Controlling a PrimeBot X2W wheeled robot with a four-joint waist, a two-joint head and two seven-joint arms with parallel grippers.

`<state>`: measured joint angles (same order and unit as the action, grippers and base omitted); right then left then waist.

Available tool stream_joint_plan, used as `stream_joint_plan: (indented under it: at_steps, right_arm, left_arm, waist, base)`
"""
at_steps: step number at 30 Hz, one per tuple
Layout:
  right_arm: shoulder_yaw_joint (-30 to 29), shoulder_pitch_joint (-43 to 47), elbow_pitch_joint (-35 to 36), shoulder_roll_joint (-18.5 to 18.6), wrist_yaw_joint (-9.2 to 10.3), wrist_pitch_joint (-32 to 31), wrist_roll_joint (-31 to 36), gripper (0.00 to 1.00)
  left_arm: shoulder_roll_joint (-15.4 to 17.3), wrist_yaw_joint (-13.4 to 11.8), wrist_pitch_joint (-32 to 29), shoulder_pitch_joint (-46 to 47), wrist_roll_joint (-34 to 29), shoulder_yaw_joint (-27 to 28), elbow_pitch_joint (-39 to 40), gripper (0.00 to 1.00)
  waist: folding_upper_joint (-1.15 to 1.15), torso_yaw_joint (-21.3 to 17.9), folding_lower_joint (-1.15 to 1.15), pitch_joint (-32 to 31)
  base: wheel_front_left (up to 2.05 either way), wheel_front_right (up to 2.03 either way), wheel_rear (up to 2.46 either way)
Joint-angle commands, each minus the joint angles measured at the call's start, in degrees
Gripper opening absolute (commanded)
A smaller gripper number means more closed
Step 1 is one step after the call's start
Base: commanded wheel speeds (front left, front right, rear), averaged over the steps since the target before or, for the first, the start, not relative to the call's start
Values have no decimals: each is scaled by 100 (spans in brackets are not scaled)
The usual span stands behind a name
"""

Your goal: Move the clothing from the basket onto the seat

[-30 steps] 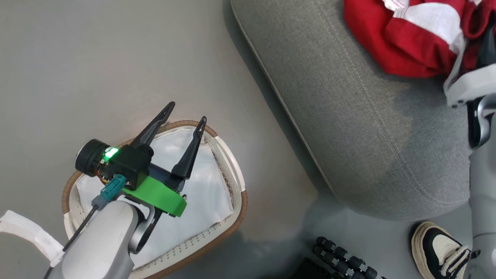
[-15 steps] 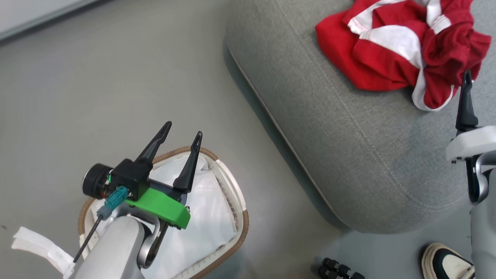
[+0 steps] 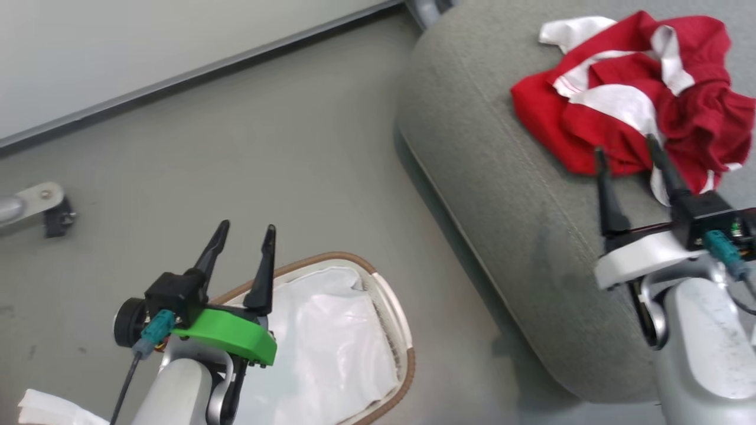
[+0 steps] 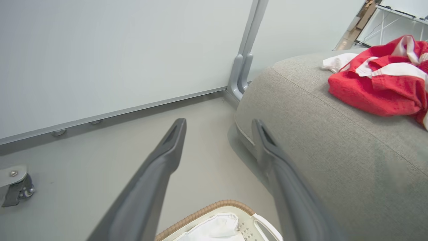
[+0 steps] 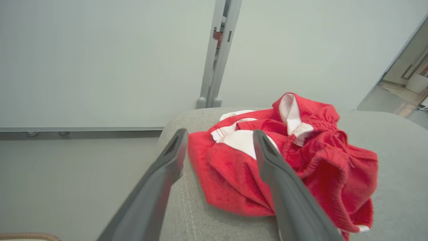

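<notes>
The clothing (image 3: pixel 632 100) lay in a crumpled red-and-white heap on the seat (image 3: pixel 502 195), close beside the near seam. The basket (image 3: pixel 406 348) on the floor showed me nothing but its white liner (image 3: pixel 331 336).

My right gripper (image 3: pixel 625 145) stood with its fingers apart and nothing between them, the tips right at the near edge of the heap (I couldn't tell from any camera whether one touched the cloth). That was my main worry. A soft fold could catch on a fingertip, and a careless pull toward me would drag the pile over the seat's rounded edge onto the floor. I judged a straight lift before any retreat to be safer.

My left gripper (image 3: pixel 247 226) hung above the basket's rim, fingers apart and empty. Dropping it blind risked hooking the liner rather than a garment. Its own forearm hid part of the basket's inside, so I couldn't rule out a piece left there, and calling the job finished might have been premature.
</notes>
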<state>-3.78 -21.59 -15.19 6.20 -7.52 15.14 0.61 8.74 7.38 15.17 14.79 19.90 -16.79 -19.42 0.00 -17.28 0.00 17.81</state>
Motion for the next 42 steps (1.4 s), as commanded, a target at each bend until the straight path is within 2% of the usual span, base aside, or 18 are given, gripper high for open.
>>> stream_joint_plan:
  at_steps: [1, 9, 19, 35, 36, 42]
  right_arm:
    - [141, 61, -32, -27, 7, 0, -64, 100]
    - [784, 62, -274, -198, 6, 0, -182, 100]
    - [649, 422, -372, -305, 6, 0, -242, 100]
    - [314, 1316, -484, -317, 6, 0, -484, 100]
    - [317, 1280, -479, -337, -1, 0, -473, 0]
    - [301, 1412, -755, -397, -1, -41, -557, 0]
  left_arm:
    - [-30, 19, -4, -107, -94, 134, -46, 100]
    - [-243, 19, -4, -300, -237, 942, -334, 100]
    - [-433, 19, -4, -724, -510, 1687, -424, 100]
    - [-519, 19, -4, -1391, -207, 1793, -385, 100]
    - [-524, 0, 0, -1333, -217, 1796, -378, 0]
    - [-594, -1, -29, -1357, -149, 1801, -630, 0]
  waist:
    - [0, 470, 0, -340]
    - [0, 1032, 0, -596]
    - [0, 1602, 0, -928]
    - [0, 1989, 0, -1469]
    - [0, 1937, 0, -1417]
    - [0, 1940, 0, -1429]
  base:
    - [0, 0, 0]
    - [0, 0, 0]
    - [0, 0, 0]
    - [0, 0, 0]
    - [0, 0, 0]
    - [0, 0, 0]
